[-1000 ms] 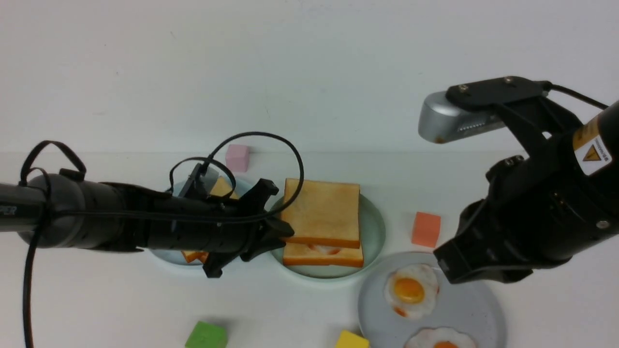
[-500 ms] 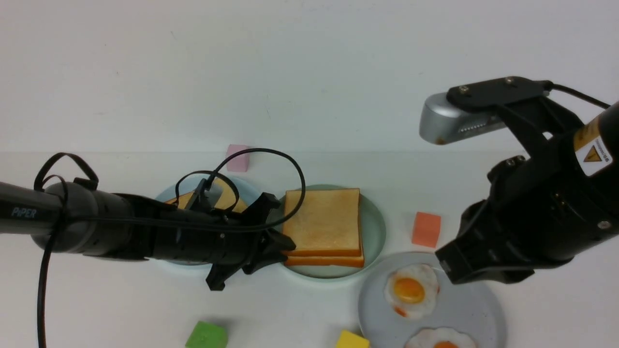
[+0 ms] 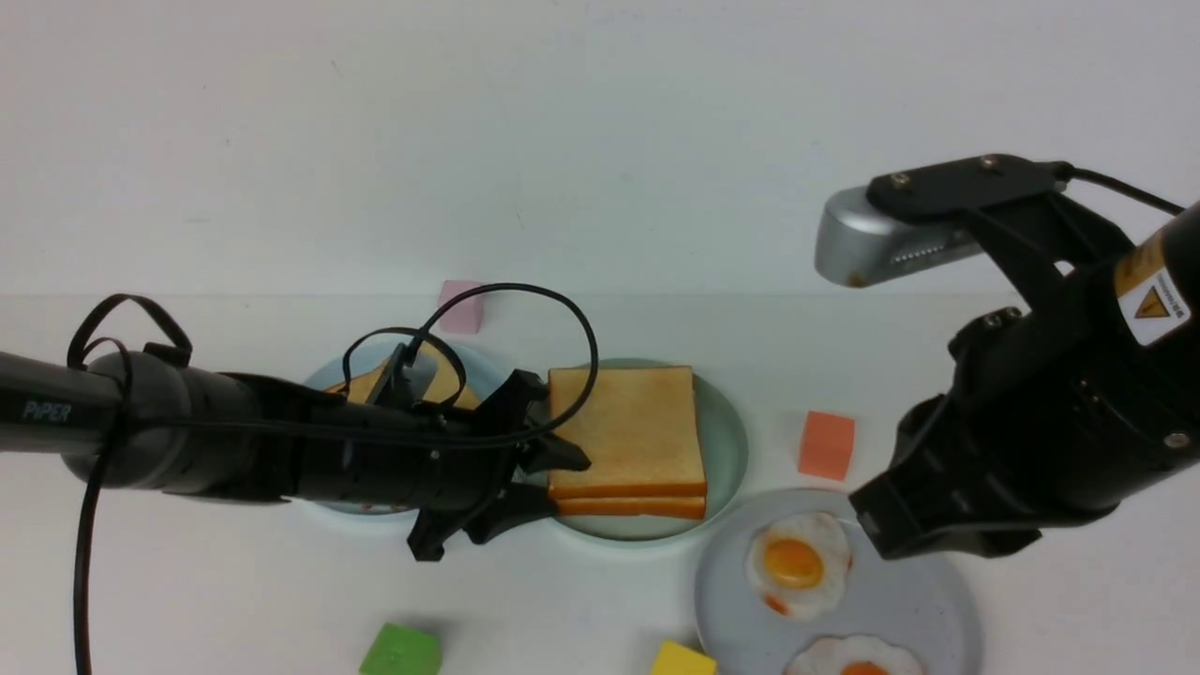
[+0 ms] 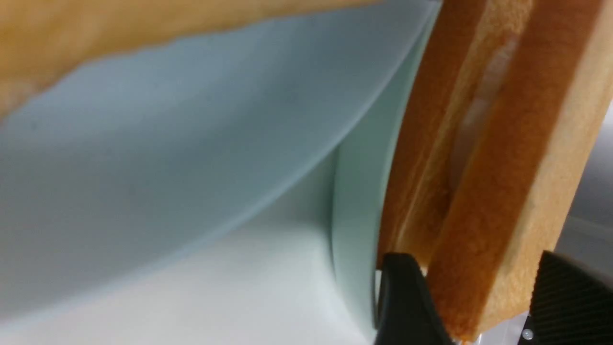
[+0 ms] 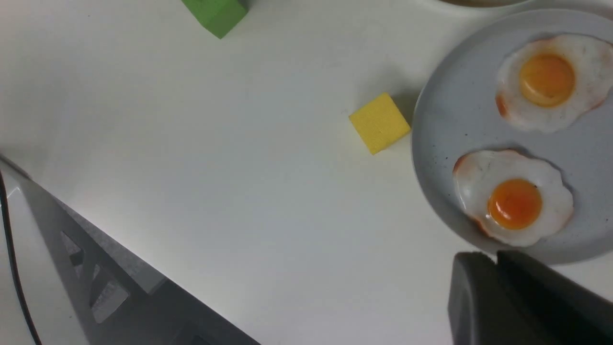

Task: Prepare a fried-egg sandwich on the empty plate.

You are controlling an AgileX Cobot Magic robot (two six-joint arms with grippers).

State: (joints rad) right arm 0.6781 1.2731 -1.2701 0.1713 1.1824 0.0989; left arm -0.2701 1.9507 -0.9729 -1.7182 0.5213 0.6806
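The fried-egg sandwich (image 3: 626, 431) lies flat on the mint-green plate (image 3: 727, 441): two toast slices, with a sliver of egg white (image 4: 483, 96) showing between them in the left wrist view. My left gripper (image 3: 544, 483) is low at the sandwich's left edge. Its jaws are open around the top slice's corner (image 4: 479, 261), with a gap on one side. My right gripper (image 3: 867, 525) is shut and empty. It hovers over the near edge of the grey plate (image 3: 900, 600), and its closed tips show in the right wrist view (image 5: 495, 258).
The grey plate holds two fried eggs (image 3: 797, 562) (image 3: 853, 661). A pale blue plate (image 3: 323, 380) with toast slices (image 3: 370, 382) sits under my left arm. Pink (image 3: 461, 305), orange (image 3: 826, 444), green (image 3: 400, 652) and yellow (image 3: 682, 660) cubes lie around the plates.
The top toast slice, tilted up a second ago, has come down flat on the egg and lower slice. My left gripper's jaws have spread apart. The right arm barely moved.
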